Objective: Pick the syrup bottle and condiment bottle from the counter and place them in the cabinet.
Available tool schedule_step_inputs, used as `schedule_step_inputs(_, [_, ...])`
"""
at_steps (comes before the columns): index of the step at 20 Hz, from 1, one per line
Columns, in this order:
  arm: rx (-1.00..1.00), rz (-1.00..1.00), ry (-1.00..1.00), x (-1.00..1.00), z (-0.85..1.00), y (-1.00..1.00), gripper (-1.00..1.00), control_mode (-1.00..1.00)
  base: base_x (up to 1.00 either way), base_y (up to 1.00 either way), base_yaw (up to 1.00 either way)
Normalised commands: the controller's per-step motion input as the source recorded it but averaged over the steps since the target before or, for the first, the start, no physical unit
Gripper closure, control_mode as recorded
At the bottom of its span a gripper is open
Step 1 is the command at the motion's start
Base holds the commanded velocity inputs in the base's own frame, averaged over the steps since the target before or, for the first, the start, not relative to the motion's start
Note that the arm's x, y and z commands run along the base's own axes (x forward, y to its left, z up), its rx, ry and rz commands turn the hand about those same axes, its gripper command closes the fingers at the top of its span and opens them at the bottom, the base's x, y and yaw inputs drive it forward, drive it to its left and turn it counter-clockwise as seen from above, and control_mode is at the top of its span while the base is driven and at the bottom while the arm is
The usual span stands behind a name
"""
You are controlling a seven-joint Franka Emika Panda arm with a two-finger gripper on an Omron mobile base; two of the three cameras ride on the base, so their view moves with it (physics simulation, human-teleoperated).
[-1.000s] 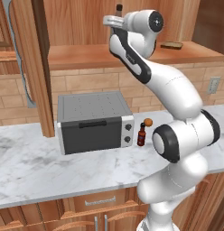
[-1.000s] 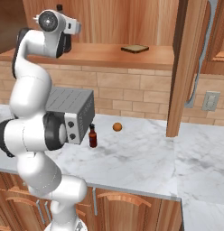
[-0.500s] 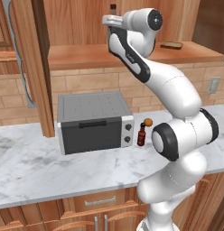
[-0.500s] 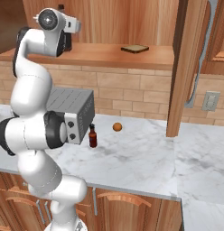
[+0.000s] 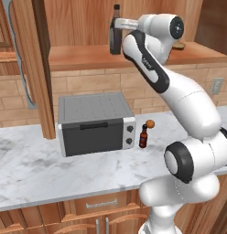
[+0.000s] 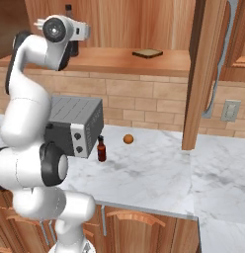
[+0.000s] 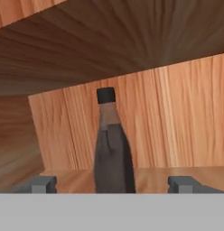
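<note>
The grey box-shaped toaster oven [image 5: 94, 123] stands on the white-grey veined marble counter [image 5: 51, 171]. Just right of it stands the small dark-red condiment bottle [image 5: 143, 136], the small orange ball [image 5: 150, 123] behind that. Above, the tall dark syrup bottle [image 5: 115, 31] stands on the brown wooden cabinet [image 5: 88, 57] shelf.

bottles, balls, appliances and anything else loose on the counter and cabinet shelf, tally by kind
bottles: 2 (syrup bottle on the cabinet shelf, condiment bottle on the counter)
orange balls: 1
toaster ovens: 1
flat brown items on the shelf: 1
total: 5
</note>
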Motion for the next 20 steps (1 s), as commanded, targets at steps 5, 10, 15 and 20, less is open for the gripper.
schedule_step_inputs(5, [-0.12, 0.1, -0.06, -0.91, -0.55, -0.49, -1.0, -1.0, 0.0, 0.0, 0.0])
schedule_step_inputs(10, [-0.17, 0.12, -0.01, -0.91, -0.56, -0.48, -1.0, -1.0, 0.0, 0.0, 0.0])
schedule_step_inputs(15, [-0.18, 0.12, 0.0, -0.86, -0.67, -0.44, -1.0, -1.0, 0.0, 0.0, 0.0])
schedule_step_inputs(20, [-0.16, 0.11, 0.05, -0.76, -0.87, -0.47, -1.0, -1.0, 0.0, 0.0, 0.0])
